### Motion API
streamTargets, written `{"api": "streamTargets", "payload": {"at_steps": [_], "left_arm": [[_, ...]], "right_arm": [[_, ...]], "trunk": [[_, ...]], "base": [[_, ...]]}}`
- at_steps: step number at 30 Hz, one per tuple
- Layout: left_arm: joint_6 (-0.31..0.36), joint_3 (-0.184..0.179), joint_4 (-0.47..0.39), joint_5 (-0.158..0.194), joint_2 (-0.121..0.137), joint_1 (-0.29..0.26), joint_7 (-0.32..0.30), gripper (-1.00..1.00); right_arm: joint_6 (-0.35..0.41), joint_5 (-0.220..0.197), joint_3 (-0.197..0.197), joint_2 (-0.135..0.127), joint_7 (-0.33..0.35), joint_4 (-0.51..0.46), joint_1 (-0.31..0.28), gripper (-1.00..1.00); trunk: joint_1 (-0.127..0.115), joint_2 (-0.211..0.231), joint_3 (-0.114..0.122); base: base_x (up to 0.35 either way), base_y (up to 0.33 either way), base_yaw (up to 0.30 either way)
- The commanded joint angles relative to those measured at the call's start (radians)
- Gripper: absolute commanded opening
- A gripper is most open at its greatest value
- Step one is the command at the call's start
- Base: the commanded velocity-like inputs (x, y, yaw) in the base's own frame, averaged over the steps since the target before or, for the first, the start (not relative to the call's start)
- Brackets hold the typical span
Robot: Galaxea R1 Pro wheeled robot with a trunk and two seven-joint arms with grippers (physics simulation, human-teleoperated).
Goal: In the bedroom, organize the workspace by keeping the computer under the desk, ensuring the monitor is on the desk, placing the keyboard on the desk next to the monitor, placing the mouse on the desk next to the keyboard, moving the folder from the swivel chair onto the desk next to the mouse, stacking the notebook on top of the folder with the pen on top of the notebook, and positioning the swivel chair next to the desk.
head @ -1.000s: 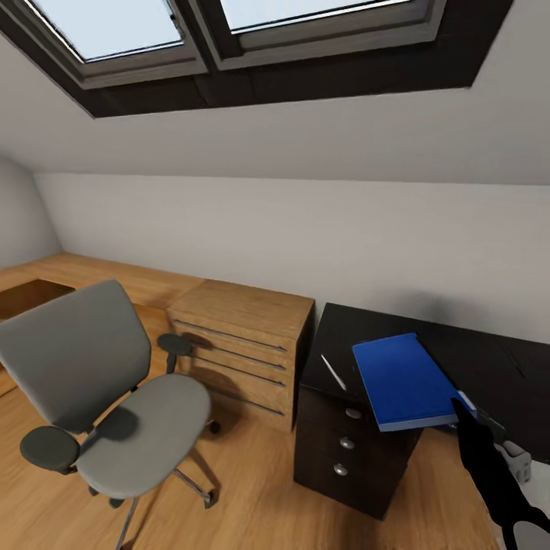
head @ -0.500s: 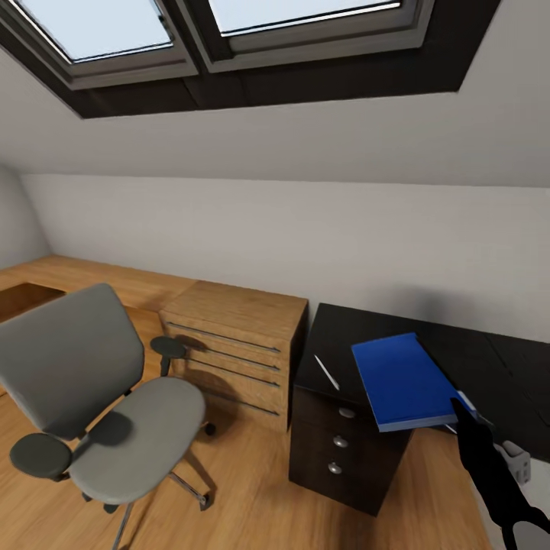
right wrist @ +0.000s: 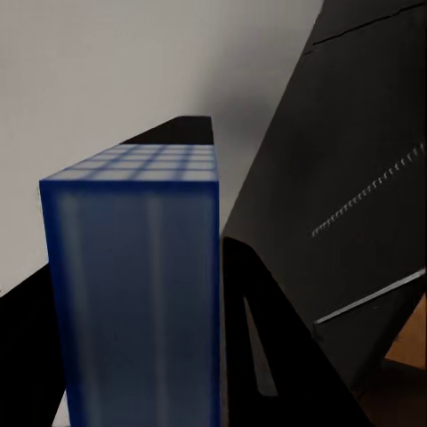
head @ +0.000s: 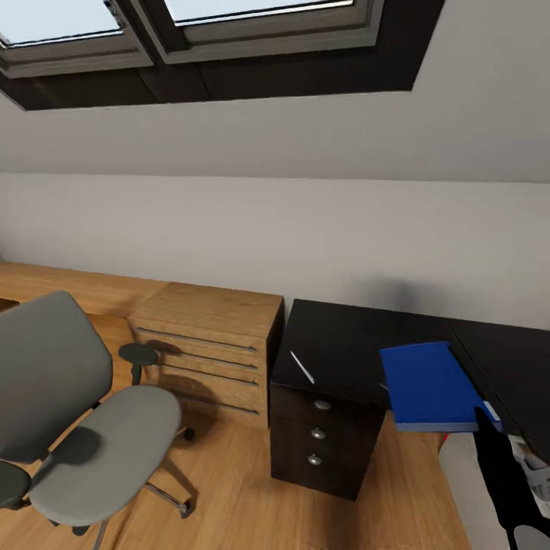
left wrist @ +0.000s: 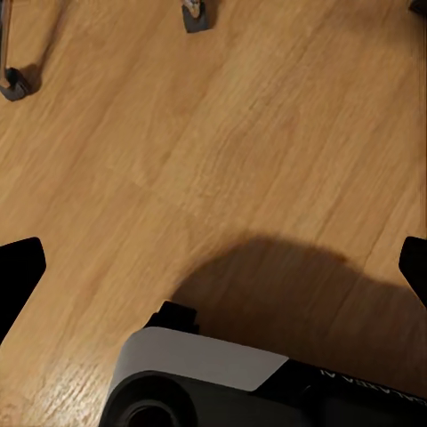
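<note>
Since the earlier pictures the head camera has swung to the right, so the whole room slides left in view. Against the desk [head: 351, 344], though, the folder [head: 429, 386] has really travelled: it has gone from the drawer end toward the right, further along the black top.

The folder hangs level just above the desk's near edge, its near right corner clamped in the right gripper [head: 486, 418]; the right wrist view shows the blue slab [right wrist: 142, 294] pinched between the two dark fingers. It is off the swivel chair [head: 84, 428] but, as I judge it, not yet set down.

A thin white stick, perhaps the pen [head: 302, 367], lies on the desk's left end above the dark drawers [head: 317, 435], which are all closed, as are those of the light-wood cabinet [head: 206, 347]. The chair stands well left of the desk and is yet to be brought alongside.

The left gripper [left wrist: 213, 267] hangs spread wide over bare wooden floor [left wrist: 222, 133], holding nothing.
</note>
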Motion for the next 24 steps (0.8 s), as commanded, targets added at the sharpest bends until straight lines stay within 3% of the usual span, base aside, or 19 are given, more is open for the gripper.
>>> {"api": "streamTargets", "payload": {"at_steps": [1,12,15,17,20,21,23,24], "left_arm": [[-0.005,-0.008,0.000,0.010,0.001,-0.001,0.007,1.00],[-0.005,-0.010,0.001,0.010,0.000,-0.001,0.007,1.00],[-0.005,-0.010,0.001,0.010,-0.001,-0.001,0.007,1.00],[-0.005,-0.010,0.001,0.010,-0.001,-0.001,0.007,1.00],[-0.005,-0.010,0.003,0.010,-0.001,-0.001,0.007,1.00],[-0.005,-0.010,0.003,0.010,-0.001,-0.001,0.007,1.00],[-0.005,-0.010,0.010,0.010,-0.001,-0.001,0.007,1.00],[-0.005,-0.010,0.017,0.009,-0.002,-0.001,0.007,1.00]], "right_arm": [[0.003,-0.010,-0.003,0.001,0.005,0.000,-0.001,-1.00],[-0.120,-0.012,-0.001,-0.001,-0.002,0.003,-0.006,-1.00],[-0.134,-0.010,-0.001,-0.001,-0.036,0.047,-0.033,-1.00],[-0.151,-0.011,0.000,-0.003,-0.069,0.105,-0.084,-1.00],[-0.226,-0.009,0.000,-0.017,-0.128,0.276,-0.248,-1.00],[-0.244,-0.008,0.000,-0.021,-0.135,0.313,-0.279,-1.00],[-0.376,-0.007,0.002,-0.065,-0.151,0.538,-0.449,-1.00],[-0.505,-0.008,0.004,-0.094,-0.153,0.710,-0.563,-1.00]], "trunk": [[0.000,-0.001,-0.002],[0.000,-0.001,-0.008],[0.000,-0.001,-0.009],[0.000,-0.001,-0.010],[0.000,-0.001,-0.012],[0.000,-0.001,-0.012],[0.000,-0.001,-0.013],[0.000,-0.001,-0.013]], "base": [[0.000,0.000,-0.250],[0.000,0.000,-0.250],[0.000,0.000,-0.250],[0.000,0.000,-0.250],[0.000,0.000,-0.250],[0.000,0.000,-0.250],[0.000,0.000,-0.250],[0.000,0.000,-0.250]]}}
